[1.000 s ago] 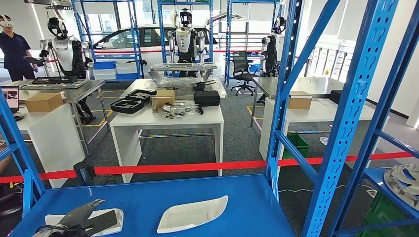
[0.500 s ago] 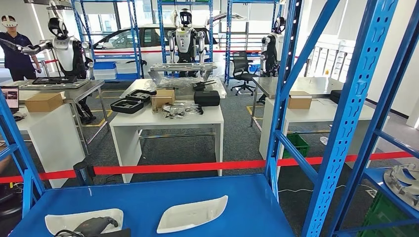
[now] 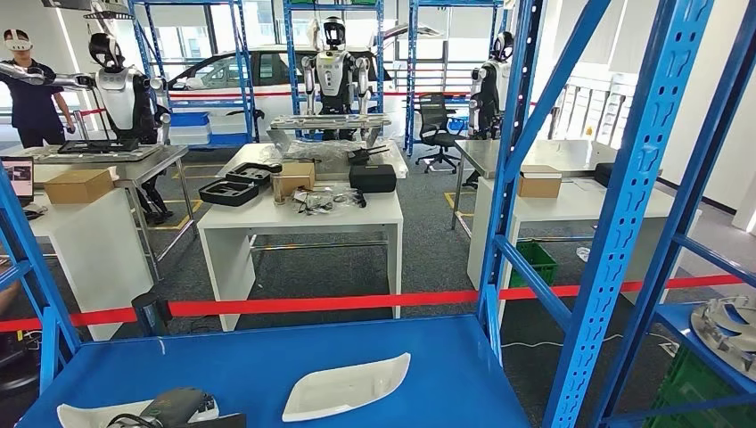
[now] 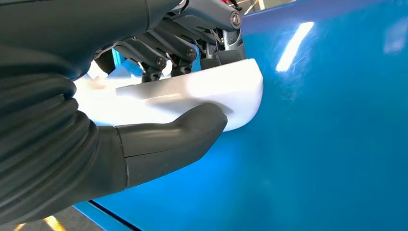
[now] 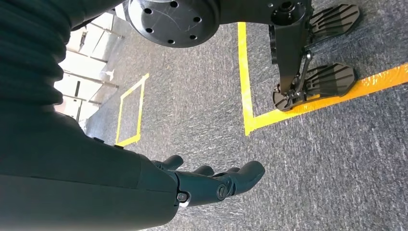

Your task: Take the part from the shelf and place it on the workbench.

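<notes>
A white curved part (image 3: 85, 415) lies at the near left corner of the blue shelf board (image 3: 267, 357). My left hand (image 3: 178, 406) grips it. In the left wrist view the thumb (image 4: 187, 130) sits under the part (image 4: 207, 86) and the dark fingers (image 4: 168, 53) press on its upper face, just above the blue board. A second white part (image 3: 346, 386) lies free near the middle of the board. My right hand (image 5: 211, 185) hangs beside my body over grey carpet, fingers loosely apart, holding nothing.
Blue shelf uprights (image 3: 624, 214) stand to the right, with a metal part (image 3: 727, 325) on a side shelf. Red tape (image 3: 357, 301) runs across beyond the shelf. A white table (image 3: 294, 214) with boxes and cases stands behind it, along with other robots and a person at the far left.
My left hand has closed on the left white part and drawn it toward the shelf's near edge. A far robot has raised its arm.
</notes>
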